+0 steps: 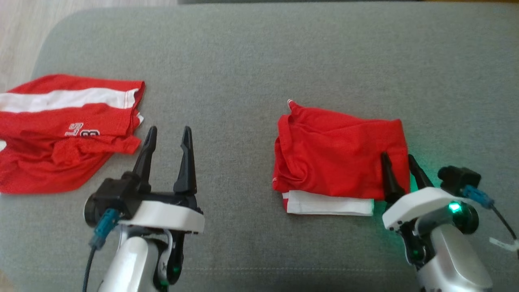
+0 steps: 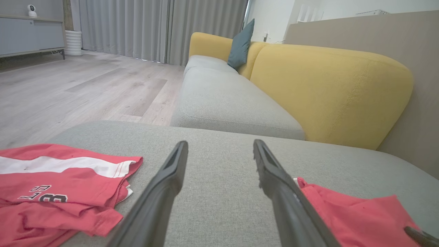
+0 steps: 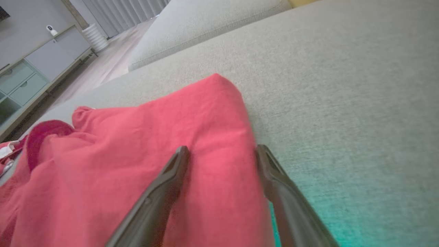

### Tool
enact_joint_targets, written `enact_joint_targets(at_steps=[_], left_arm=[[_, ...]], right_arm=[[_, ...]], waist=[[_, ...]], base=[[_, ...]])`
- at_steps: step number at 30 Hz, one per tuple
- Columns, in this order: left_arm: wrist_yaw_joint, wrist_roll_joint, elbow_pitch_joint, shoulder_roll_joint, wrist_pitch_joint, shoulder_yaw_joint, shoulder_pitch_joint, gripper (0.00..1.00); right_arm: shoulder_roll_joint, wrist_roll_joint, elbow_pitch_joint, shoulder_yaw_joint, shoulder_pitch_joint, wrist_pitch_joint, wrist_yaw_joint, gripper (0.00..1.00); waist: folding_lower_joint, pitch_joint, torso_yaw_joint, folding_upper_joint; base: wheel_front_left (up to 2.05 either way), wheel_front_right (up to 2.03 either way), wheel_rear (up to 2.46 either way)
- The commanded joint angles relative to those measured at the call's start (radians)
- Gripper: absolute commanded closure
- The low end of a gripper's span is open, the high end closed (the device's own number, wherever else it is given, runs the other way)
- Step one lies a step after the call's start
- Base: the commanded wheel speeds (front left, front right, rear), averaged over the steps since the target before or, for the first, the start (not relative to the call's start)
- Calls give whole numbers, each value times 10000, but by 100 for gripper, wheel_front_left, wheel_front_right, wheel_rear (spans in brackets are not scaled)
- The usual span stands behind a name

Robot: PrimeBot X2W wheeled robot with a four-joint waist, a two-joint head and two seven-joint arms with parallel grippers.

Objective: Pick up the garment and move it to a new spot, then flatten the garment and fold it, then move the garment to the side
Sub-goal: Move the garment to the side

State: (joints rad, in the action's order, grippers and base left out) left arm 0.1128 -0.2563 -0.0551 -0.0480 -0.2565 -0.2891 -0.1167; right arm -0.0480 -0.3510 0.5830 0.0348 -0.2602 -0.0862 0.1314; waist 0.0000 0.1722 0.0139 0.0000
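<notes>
The red mesh garment [image 1: 340,156] lies folded into a rough rectangle on the grey cushion [image 1: 243,61], at 3 o'clock from its middle. A white layer [image 1: 328,206] peeks out along its 6 o'clock edge, and its 9 o'clock edge is bunched. A second red garment [image 1: 61,134], white-striped with printed numerals, lies rumpled at 9 o'clock.

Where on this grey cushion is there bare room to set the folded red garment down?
Bare: the far strip of the grey cushion beyond both garments, and the lane between the striped garment and the folded garment, with the left gripper at its near end. Crowded: the folded garment's right edge, where the right gripper's jaws sit.
</notes>
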Motion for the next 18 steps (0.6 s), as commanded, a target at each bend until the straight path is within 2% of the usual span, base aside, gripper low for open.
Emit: enact_joint_targets(at_steps=[1, 6, 7, 8, 13, 18], left_arm=[[-70, 106, 315, -22, -53, 275, -517, 0], [-103, 154, 320, -22, -53, 379, -670, 0], [-108, 171, 324, -22, -53, 407, -698, 0], [-115, 187, 327, -22, -53, 433, -728, 0], [-156, 270, 311, -22, -53, 531, -887, 0], [-200, 313, 331, -22, -53, 608, -1025, 0]], right_arm=[[-23, -78, 145, 361, -475, -64, -7, 0], [-23, -105, 885, 631, -934, -289, -7, 0], [-23, -53, 1039, 714, -1041, -359, -7, 56], [-22, 27, 1184, 781, -1141, -431, -7, 100], [-22, 932, 1569, 767, -1719, -843, -7, 100], [-242, 2456, 1207, 253, -2315, -950, -7, 100]], waist=[[0, 237, 101, 0], [0, 481, 97, 0], [0, 536, 78, 0], [0, 584, 57, 0], [0, 798, -176, 0], [0, 982, -553, 0]], base=[[0, 0, 0], [0, 0, 0], [0, 0, 0], [0, 0, 0], [0, 0, 0], [0, 0, 0]])
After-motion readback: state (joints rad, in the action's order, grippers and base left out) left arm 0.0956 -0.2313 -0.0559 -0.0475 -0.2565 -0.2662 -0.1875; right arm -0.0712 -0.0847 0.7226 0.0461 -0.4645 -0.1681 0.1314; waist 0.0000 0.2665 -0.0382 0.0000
